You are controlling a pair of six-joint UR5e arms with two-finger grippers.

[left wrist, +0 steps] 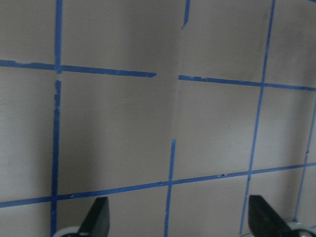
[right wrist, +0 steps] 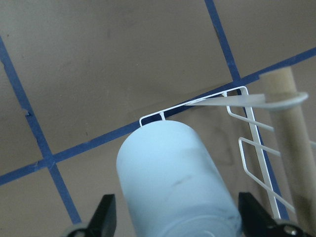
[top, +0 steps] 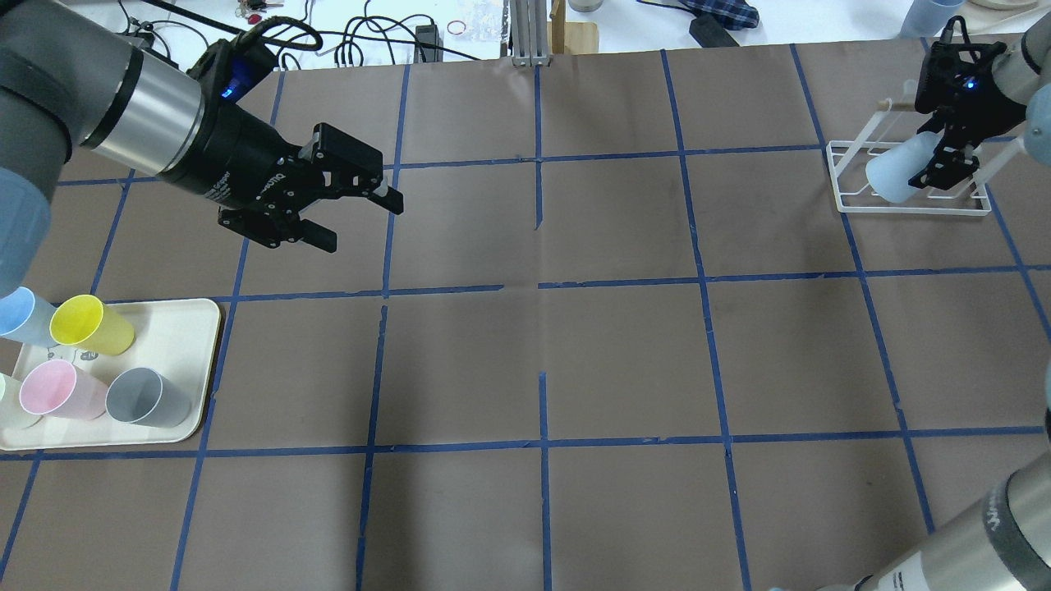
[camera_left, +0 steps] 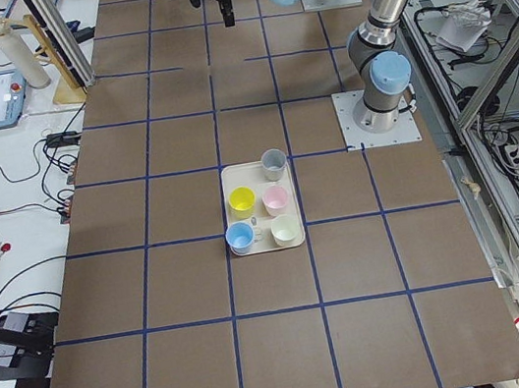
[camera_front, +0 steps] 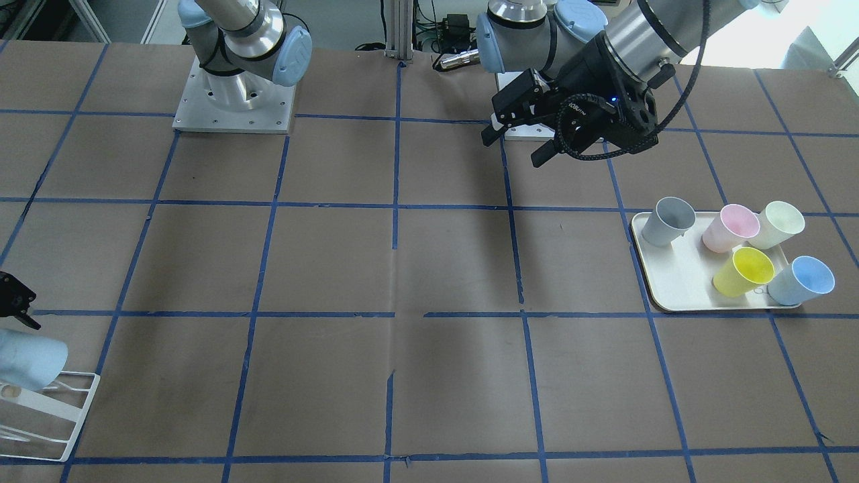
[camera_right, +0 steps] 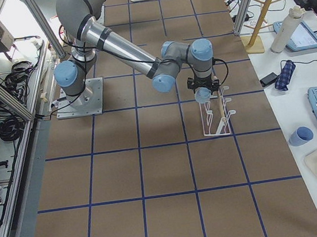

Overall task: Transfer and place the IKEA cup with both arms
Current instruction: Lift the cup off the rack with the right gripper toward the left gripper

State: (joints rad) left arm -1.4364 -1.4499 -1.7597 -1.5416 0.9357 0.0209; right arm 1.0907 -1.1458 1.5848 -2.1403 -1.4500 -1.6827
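The IKEA cup (top: 895,176), pale blue, lies tilted between the fingers of my right gripper (top: 944,160) over the white wire rack (top: 846,201) at the far right of the table. In the right wrist view the cup (right wrist: 173,182) fills the gap between the fingertips (right wrist: 106,217), closed end toward the camera, just above the rack's edge (right wrist: 256,148). In the front view the cup (camera_front: 30,359) is at the left edge. My left gripper (top: 365,222) is open and empty, above the table left of centre; it also shows in the left wrist view (left wrist: 180,217).
A cream tray (top: 189,328) at the near left holds a second blue cup (camera_front: 802,280), a yellow cup (camera_front: 743,270), a grey cup (camera_front: 668,221), a pink cup (camera_front: 730,228) and a pale cup (camera_front: 778,225). A wooden dowel (right wrist: 286,128) rises from the rack beside the held cup.
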